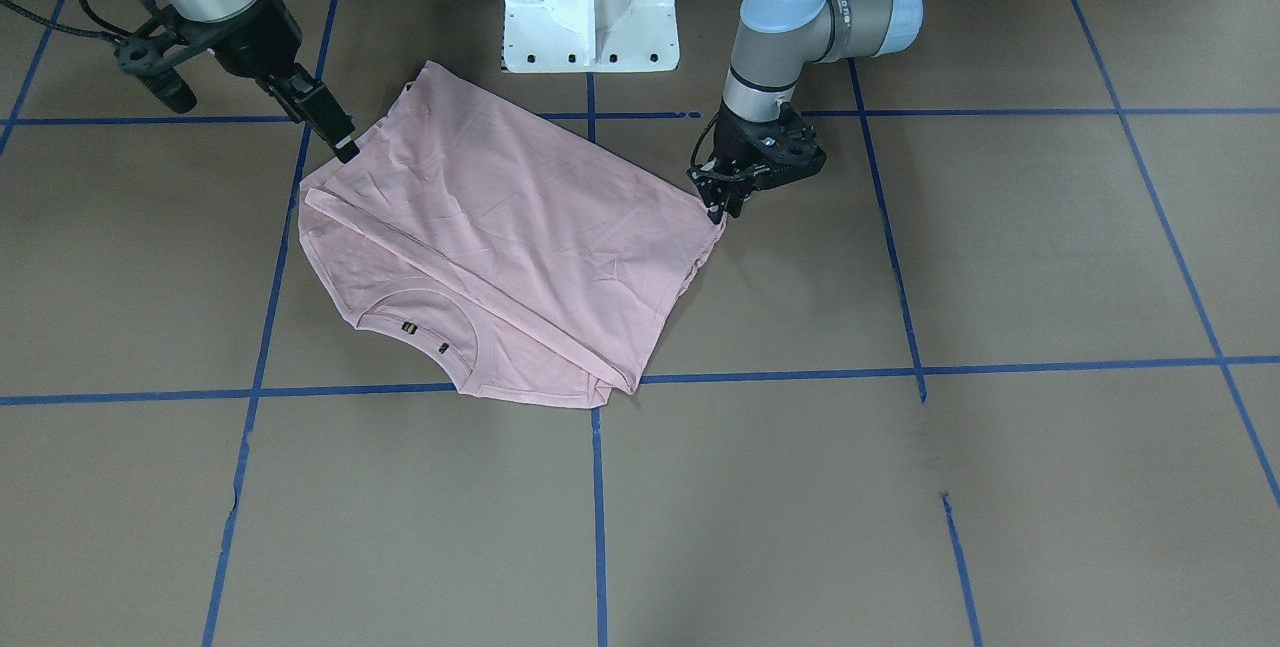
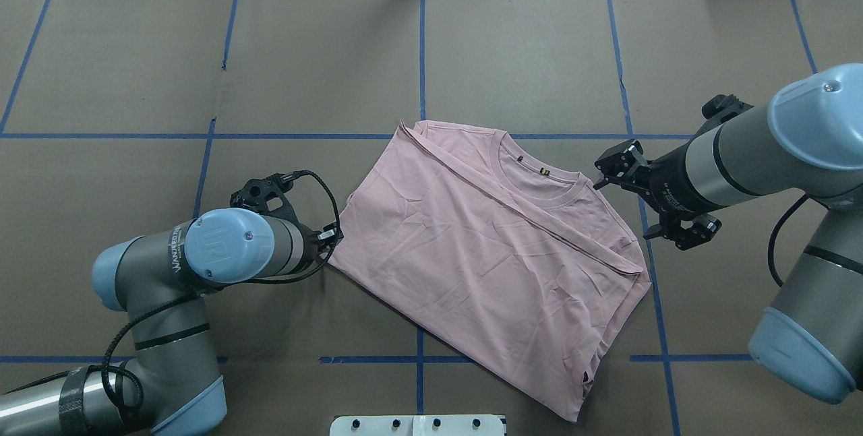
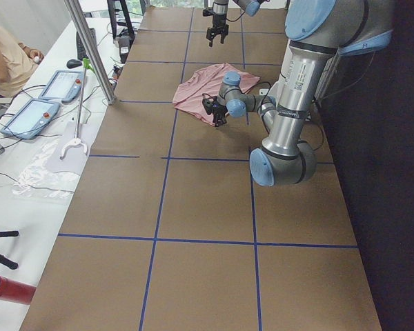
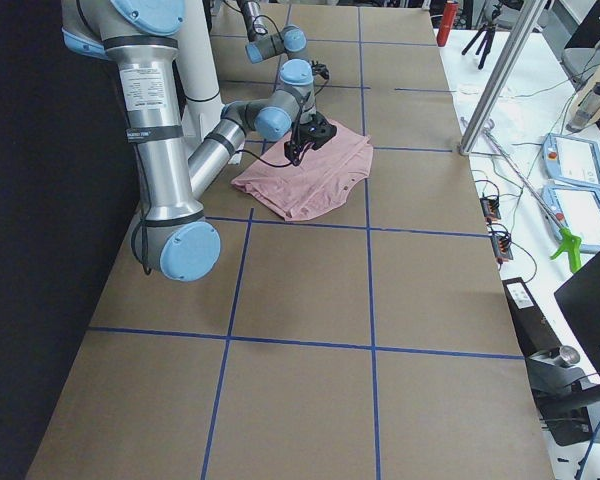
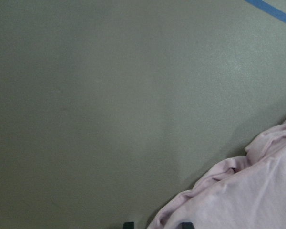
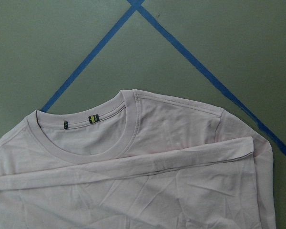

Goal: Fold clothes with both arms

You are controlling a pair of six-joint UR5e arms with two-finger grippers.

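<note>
Pink T-shirt (image 1: pixel 500 227) lies part-folded on the tabletop (image 1: pixel 900 487)
First fold looks done, more remain; cloth lies between fingertips of the left hand (image 1: pixel 716 212), right hand (image 1: pixel 343 145) open and empty near the shoulder; the left's grip can't be told

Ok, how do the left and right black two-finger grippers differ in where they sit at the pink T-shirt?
The left black two-finger gripper is down at a side corner of the pale pink T-shirt, with cloth between its fingertips in its wrist view; the right black two-finger gripper is at the shoulder edge by the collar, its fingers out of its wrist view. Both are at the shirt's edge.
</note>
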